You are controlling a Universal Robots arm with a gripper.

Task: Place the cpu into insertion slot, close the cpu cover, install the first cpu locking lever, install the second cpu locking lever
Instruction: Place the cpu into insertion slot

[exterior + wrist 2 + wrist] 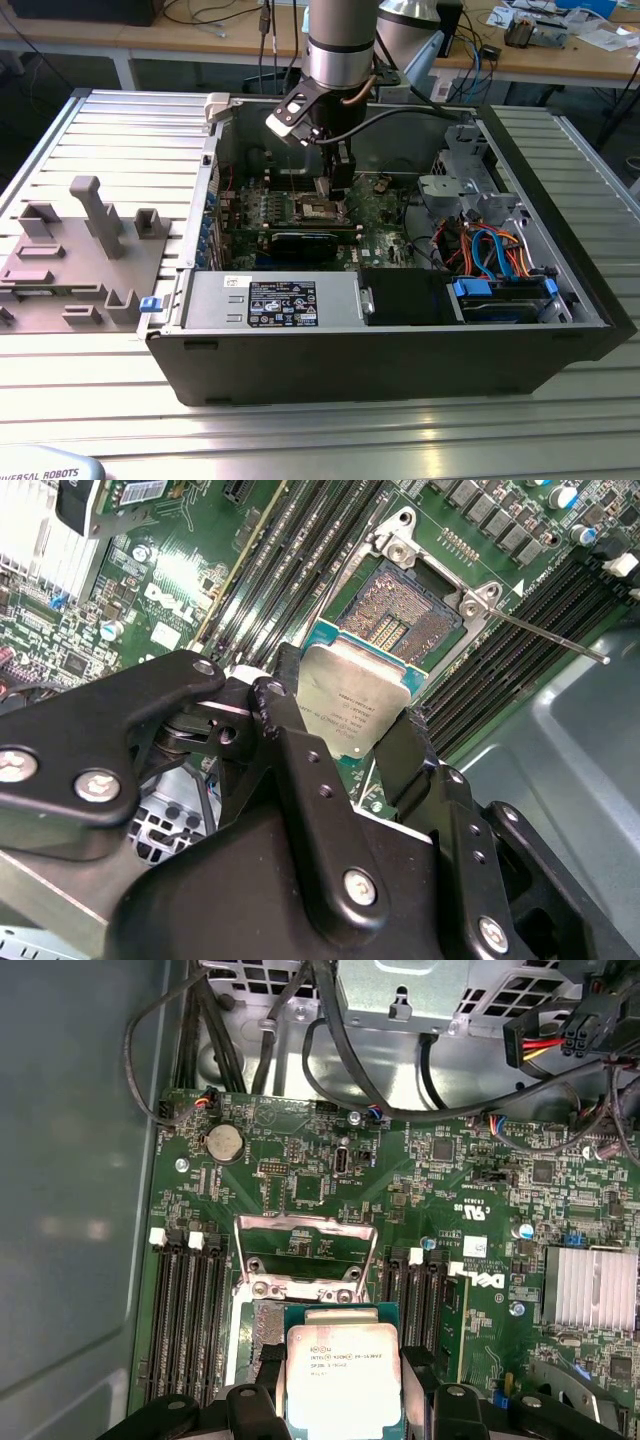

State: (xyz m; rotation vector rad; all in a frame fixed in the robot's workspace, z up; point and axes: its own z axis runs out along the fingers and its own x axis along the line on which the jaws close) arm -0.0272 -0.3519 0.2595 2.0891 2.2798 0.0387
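Cpu (355, 705) clamped between fingers (405, 758) over insertion slot (402, 615).

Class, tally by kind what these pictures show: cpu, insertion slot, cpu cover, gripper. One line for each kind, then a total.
cpu: 1
insertion slot: 1
cpu cover: 1
gripper: 1
Total: 4

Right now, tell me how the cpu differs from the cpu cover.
The cpu is a solid plate with a dull silver top; the cpu cover is an open frame with a cut-out middle. The cpu is held between the jaws; the cpu cover stands swung open, untouched. Both are silvery and square.
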